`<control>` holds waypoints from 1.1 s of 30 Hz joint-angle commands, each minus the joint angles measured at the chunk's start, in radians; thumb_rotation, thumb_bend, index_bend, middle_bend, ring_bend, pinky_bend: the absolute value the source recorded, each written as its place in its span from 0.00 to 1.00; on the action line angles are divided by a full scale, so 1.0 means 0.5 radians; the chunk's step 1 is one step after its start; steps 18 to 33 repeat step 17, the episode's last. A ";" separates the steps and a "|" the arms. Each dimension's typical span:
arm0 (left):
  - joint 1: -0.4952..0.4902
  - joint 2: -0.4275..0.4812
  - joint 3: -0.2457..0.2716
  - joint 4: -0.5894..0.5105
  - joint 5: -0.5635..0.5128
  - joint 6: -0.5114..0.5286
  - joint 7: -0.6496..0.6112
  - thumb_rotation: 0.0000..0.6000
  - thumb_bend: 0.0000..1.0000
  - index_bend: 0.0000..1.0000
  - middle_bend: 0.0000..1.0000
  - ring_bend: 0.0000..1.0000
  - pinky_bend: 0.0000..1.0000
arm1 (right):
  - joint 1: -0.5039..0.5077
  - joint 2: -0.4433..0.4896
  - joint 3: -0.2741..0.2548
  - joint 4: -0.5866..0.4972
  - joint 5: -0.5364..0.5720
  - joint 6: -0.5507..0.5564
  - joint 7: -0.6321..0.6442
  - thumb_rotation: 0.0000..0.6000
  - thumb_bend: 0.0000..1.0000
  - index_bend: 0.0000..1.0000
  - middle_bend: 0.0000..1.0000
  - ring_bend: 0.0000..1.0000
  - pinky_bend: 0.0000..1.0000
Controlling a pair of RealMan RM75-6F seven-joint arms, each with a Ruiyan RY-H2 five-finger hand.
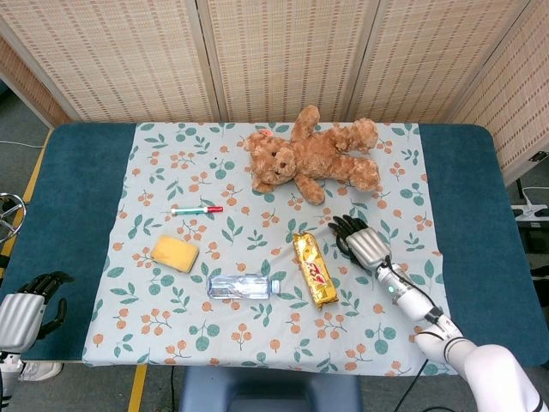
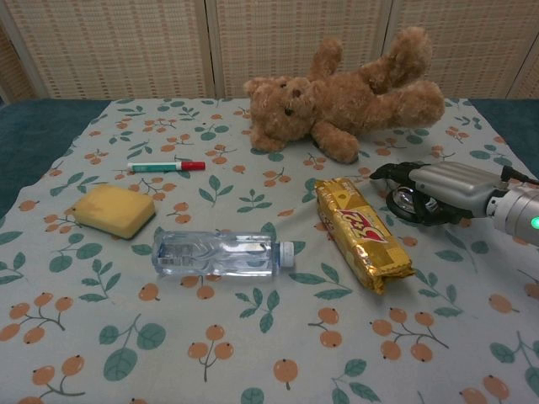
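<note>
My right hand (image 1: 364, 243) (image 2: 441, 189) lies palm-down over a small silver call bell (image 2: 405, 201), its dark fingers spread and bent down about the dome. In the head view the hand hides the bell entirely. Just left of the hand lies a gold snack packet (image 1: 313, 269) (image 2: 362, 233). A brown teddy bear (image 1: 310, 157) (image 2: 345, 94) lies beyond the hand. My left hand (image 1: 23, 312) hangs off the table's near left corner, holding nothing, with its fingers loosely bent; the chest view does not show it.
On the floral cloth (image 1: 171, 154) lie a clear water bottle (image 1: 243, 287) (image 2: 221, 253), a yellow sponge (image 1: 174, 253) (image 2: 114, 210) and a green-and-red pen (image 1: 196, 209) (image 2: 166, 167). Blue table (image 1: 77, 189) borders the cloth; folding screens stand behind.
</note>
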 commanded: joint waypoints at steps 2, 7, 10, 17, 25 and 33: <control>0.001 0.001 0.001 -0.002 0.000 0.001 0.000 1.00 0.59 0.31 0.28 0.27 0.48 | -0.119 0.136 -0.017 -0.111 -0.080 0.471 -0.154 1.00 1.00 0.00 0.00 0.00 0.12; 0.002 0.004 -0.007 0.000 -0.014 -0.004 -0.026 1.00 0.59 0.31 0.28 0.27 0.48 | -0.450 0.440 -0.073 -0.538 -0.080 0.927 -0.510 1.00 1.00 0.00 0.00 0.00 0.12; 0.000 0.003 -0.009 0.003 -0.017 -0.006 -0.030 1.00 0.59 0.31 0.28 0.27 0.48 | -0.503 0.498 -0.093 -0.624 -0.074 0.961 -0.574 1.00 1.00 0.00 0.00 0.00 0.11; -0.008 -0.021 -0.005 0.026 0.004 0.001 0.010 1.00 0.59 0.31 0.29 0.27 0.48 | -0.905 1.087 -0.301 -1.590 0.080 1.005 -1.110 1.00 1.00 0.00 0.00 0.00 0.11; -0.008 -0.021 -0.005 0.026 0.004 0.001 0.010 1.00 0.59 0.31 0.29 0.27 0.48 | -0.905 1.087 -0.301 -1.590 0.080 1.005 -1.110 1.00 1.00 0.00 0.00 0.00 0.11; -0.008 -0.021 -0.005 0.026 0.004 0.001 0.010 1.00 0.59 0.31 0.29 0.27 0.48 | -0.905 1.087 -0.301 -1.590 0.080 1.005 -1.110 1.00 1.00 0.00 0.00 0.00 0.11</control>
